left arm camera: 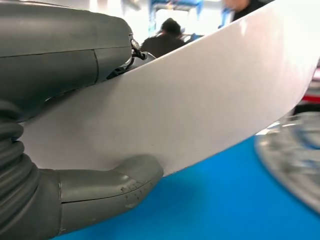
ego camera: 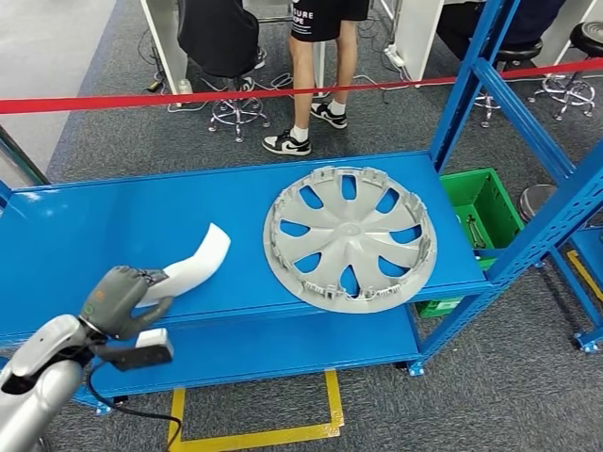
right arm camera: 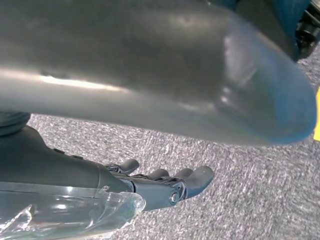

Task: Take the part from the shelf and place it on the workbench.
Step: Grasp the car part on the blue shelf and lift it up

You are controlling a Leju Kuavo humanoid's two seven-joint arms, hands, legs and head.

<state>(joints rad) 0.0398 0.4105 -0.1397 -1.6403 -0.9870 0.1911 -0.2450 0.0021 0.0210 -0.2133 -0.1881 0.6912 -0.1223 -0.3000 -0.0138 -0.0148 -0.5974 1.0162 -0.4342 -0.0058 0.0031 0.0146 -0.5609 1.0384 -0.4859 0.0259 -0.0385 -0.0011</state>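
Observation:
A curved white plastic part (ego camera: 193,264) is held above the front left of the blue shelf (ego camera: 106,235). My left hand (ego camera: 121,299) grips its near end. In the left wrist view the white part (left arm camera: 188,100) runs across between my thumb (left arm camera: 113,192) and the fingers (left arm camera: 64,55) on its other side. A silver wheel cover (ego camera: 350,235) lies flat on the shelf to the right of the part. My right hand (right arm camera: 158,185) hangs over grey carpet with its fingers stretched out and nothing in them.
Blue shelf uprights (ego camera: 526,122) rise at the right, with a green crate (ego camera: 483,212) behind them on the floor. A red barrier tape (ego camera: 213,94) crosses behind the shelf. A person's legs (ego camera: 313,75) and office chairs stand beyond it. Yellow floor tape (ego camera: 256,435) marks the carpet below.

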